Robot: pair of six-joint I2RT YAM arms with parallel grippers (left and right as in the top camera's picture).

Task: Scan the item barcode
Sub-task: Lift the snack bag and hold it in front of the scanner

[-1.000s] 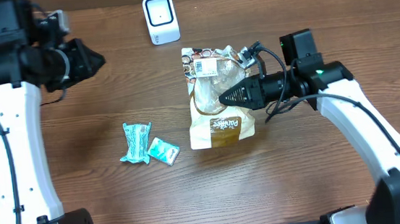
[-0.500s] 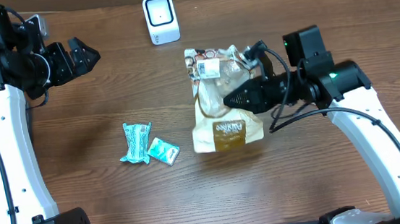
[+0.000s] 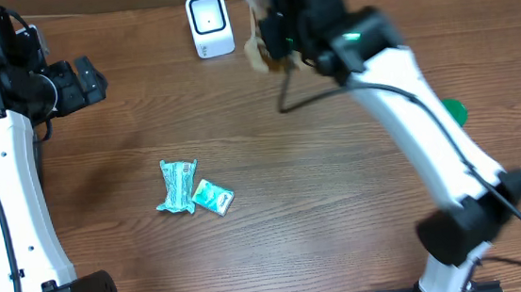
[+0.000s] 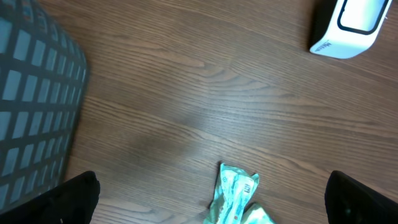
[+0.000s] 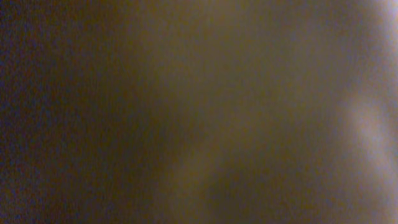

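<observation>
Right gripper, closed on the snack bag, hangs beside the scanner at the table's far edge. Left gripper gapes empty, well apart from the teal packets.

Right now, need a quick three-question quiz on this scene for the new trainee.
1. True or false: the bag lies flat on the table.
2. How many teal packets lie on the table? A: one. B: two. C: four.
3. Which gripper is open and holds nothing?

Key
1. False. The right gripper holds it up in the air near the scanner.
2. B.
3. The left gripper.
</observation>
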